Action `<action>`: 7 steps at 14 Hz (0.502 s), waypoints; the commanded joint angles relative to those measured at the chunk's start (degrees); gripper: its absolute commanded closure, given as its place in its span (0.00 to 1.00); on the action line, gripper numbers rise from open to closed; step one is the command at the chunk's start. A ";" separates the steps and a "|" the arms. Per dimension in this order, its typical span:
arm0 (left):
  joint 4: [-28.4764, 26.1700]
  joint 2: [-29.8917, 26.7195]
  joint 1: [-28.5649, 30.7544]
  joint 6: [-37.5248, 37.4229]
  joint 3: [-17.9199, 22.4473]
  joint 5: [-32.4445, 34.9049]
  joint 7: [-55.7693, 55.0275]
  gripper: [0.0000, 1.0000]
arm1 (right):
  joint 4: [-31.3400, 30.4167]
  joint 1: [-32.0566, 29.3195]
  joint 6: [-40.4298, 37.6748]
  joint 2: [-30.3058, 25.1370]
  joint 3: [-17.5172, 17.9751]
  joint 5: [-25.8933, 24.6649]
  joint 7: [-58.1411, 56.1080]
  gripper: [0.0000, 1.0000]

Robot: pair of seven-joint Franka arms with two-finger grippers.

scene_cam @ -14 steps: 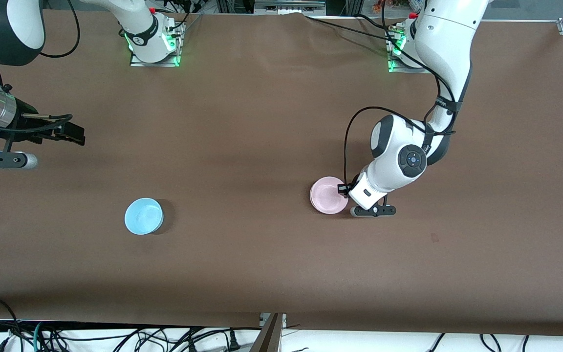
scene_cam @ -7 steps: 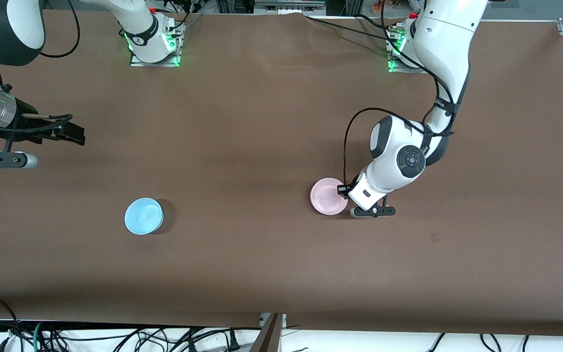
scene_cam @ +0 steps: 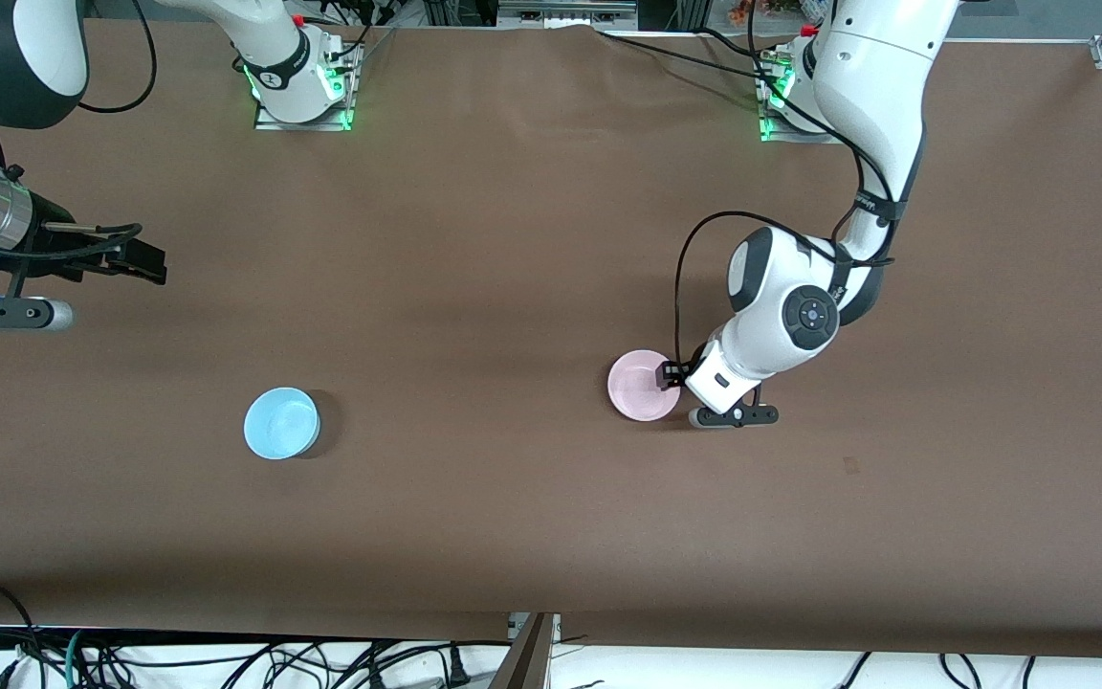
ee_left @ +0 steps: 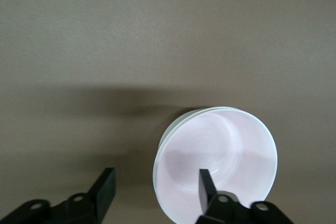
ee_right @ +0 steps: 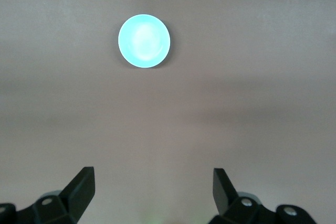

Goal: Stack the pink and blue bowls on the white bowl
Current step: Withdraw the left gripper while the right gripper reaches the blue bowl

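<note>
On the brown bench (scene_cam: 513, 239), at four o'clock, easing the open left hand (ee_left: 156, 177) slightly off the pink bowl (scene_cam: 642, 385), apparently already nesting in the white bowl (ee_left: 181, 116); idling the open right hand (ee_right: 154, 179) at nine o'clock; leaving the blue bowl (scene_cam: 281, 423) for next.

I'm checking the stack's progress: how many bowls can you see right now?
3. The blue bowl sits alone toward the right arm's end. The pink bowl sits nested in the white bowl, only a rim edge showing, at the left claw.

The front view looks down from high across the table (scene_cam: 513, 239); the left wrist view sits close over the pink bowl (ee_left: 215, 163) (scene_cam: 643, 384), between its open left gripper (ee_left: 155, 192); the right wrist view hangs higher, the blue bowl (ee_right: 144, 41) (scene_cam: 281, 422) well ahead of the right gripper (ee_right: 152, 190).
</note>
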 commanded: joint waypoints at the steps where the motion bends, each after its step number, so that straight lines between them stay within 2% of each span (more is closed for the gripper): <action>1: -0.30 -4.69 4.08 -6.17 0.41 1.76 -0.35 0.00 | -0.50 -0.17 -0.31 -0.69 0.16 0.72 -0.09 0.01; 4: -0.39 -9.26 7.86 -11.01 4.97 7.80 0.78 0.00 | -0.50 -0.17 -0.31 -0.69 0.16 0.72 -0.09 0.01; 6: -0.39 -12.07 12.69 -13.48 4.98 13.34 7.61 0.00 | -0.50 -0.17 -0.31 -0.69 0.16 0.72 -0.09 0.01; 7: -0.48 -13.39 14.37 -14.71 5.15 14.06 9.48 0.00 | -0.59 -0.17 -0.05 -0.69 0.16 0.72 -0.18 0.01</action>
